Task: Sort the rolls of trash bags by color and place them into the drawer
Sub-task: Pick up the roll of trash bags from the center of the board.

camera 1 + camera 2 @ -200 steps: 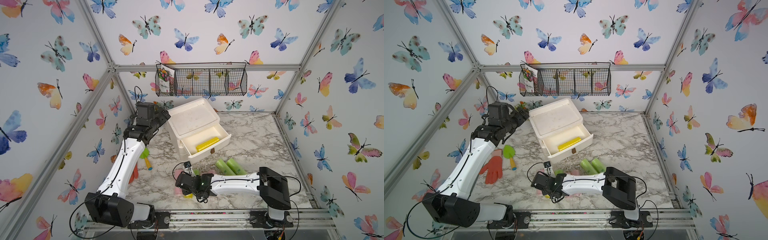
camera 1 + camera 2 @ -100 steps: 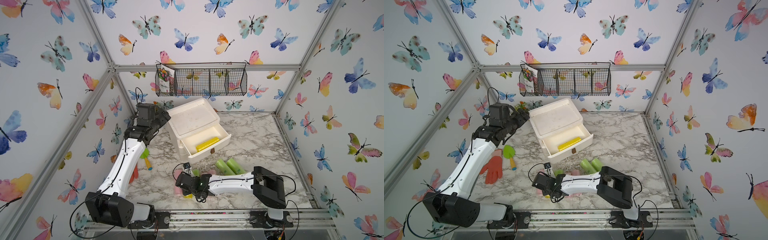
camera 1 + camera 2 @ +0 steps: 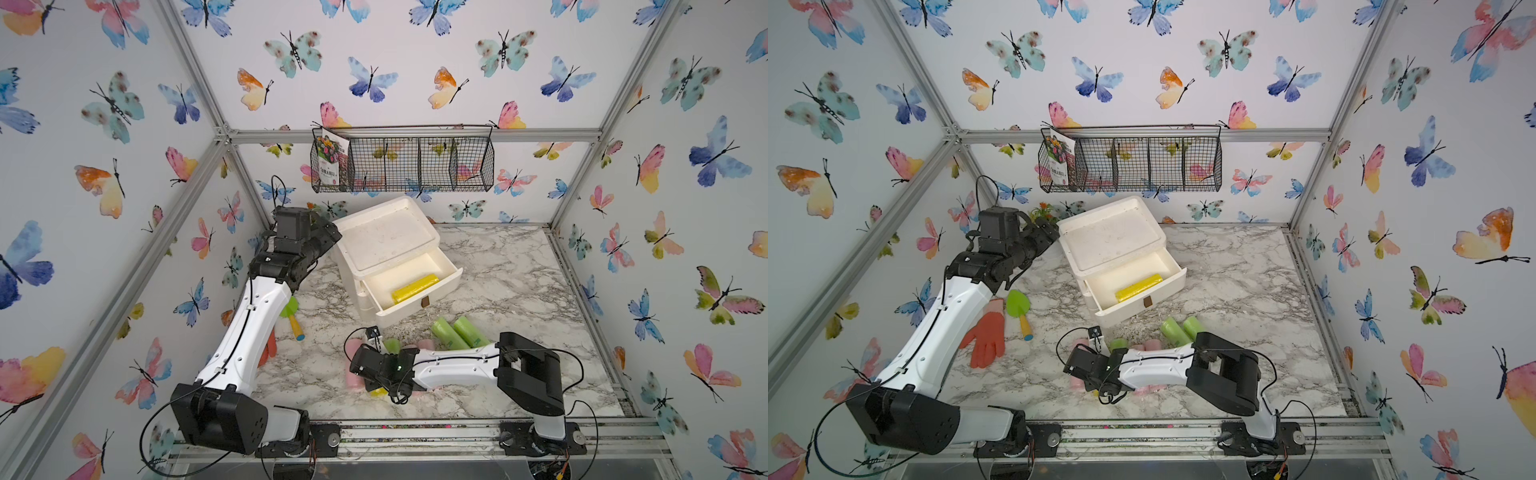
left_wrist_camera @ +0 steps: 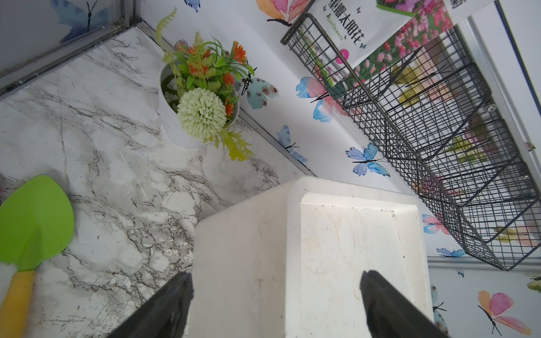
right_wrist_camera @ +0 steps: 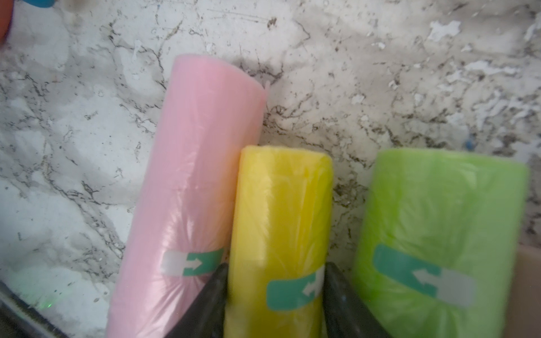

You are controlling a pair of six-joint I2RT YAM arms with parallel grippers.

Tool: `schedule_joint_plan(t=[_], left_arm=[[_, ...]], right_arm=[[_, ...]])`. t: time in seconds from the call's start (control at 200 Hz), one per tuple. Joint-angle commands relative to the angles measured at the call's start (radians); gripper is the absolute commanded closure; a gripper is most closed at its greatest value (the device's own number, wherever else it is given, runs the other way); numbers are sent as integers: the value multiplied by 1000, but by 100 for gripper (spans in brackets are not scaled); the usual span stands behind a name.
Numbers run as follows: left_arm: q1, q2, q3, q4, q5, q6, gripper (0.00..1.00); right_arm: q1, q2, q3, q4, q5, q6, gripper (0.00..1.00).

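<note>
Item: yellow roll (image 5: 281,228), near the tabletop's (image 5: 87,123) front edge, between pink roll (image 5: 199,164) and green roll (image 5: 439,216). Likely light, soft, slick film; best held across mid-body. Pinched at its labelled end by right gripper (image 5: 275,266). Idle: left gripper (image 4: 276,276), wide open, empty, above drawer unit (image 4: 336,234).

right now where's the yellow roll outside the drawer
The yellow roll lies in front of the open drawer; the right wrist view shows it between the right gripper's fingers, pink roll touching one side, green roll close on the other.
</note>
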Motion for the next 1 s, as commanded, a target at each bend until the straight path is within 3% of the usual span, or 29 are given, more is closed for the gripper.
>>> schedule_joint_plan(t=[0.0,0.11,0.33,0.501,0.996], left_arm=[[6,1,-13,9,9,16,9],[7,-2,-17,7,8,17,9],[9,-6,-22,5,7,16,9],[12,-7,-22,5,4,15,9],[13,1,14,-8,9,3,9]], right_arm=[[-12,60,-4,-67,-25,1,48],[-11,70,7,-80,-32,1,49],[-11,24,2,-102,-27,6,66],[-11,-59,18,-123,-58,-4,71],[8,-303,234,-129,-492,-230,71]])
